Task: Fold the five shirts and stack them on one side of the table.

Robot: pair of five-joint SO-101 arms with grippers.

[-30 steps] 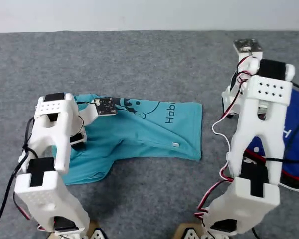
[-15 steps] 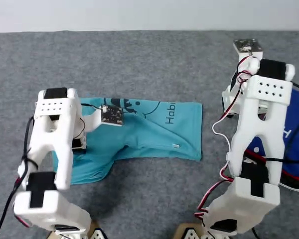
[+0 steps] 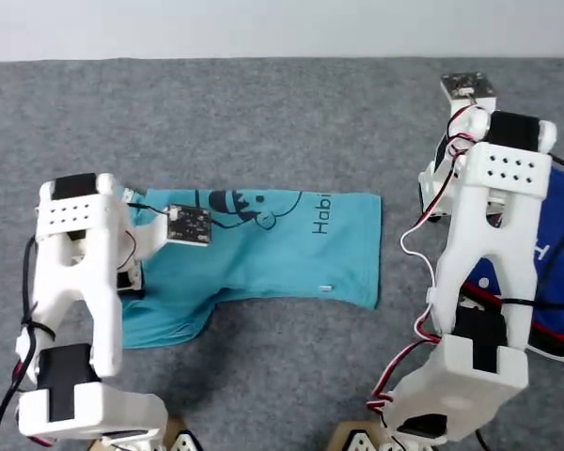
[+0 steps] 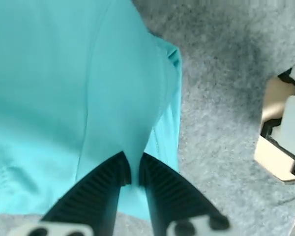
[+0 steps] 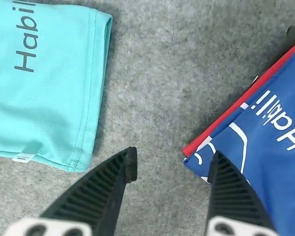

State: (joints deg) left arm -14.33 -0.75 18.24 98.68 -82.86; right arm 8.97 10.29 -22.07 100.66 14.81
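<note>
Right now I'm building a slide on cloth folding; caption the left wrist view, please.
Left pincer shut on a fold of the teal shirt, grey table beside it.

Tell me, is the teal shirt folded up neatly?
Only partly. The teal shirt lies doubled over, but one end bulges out unevenly, and the left gripper is shut on a pinch of its cloth.

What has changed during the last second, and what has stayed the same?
The left gripper, shut on the teal shirt, rose and moved left, and the shirt's diagonal crease flattened. The open right gripper and the blue shirt stayed put.
</note>
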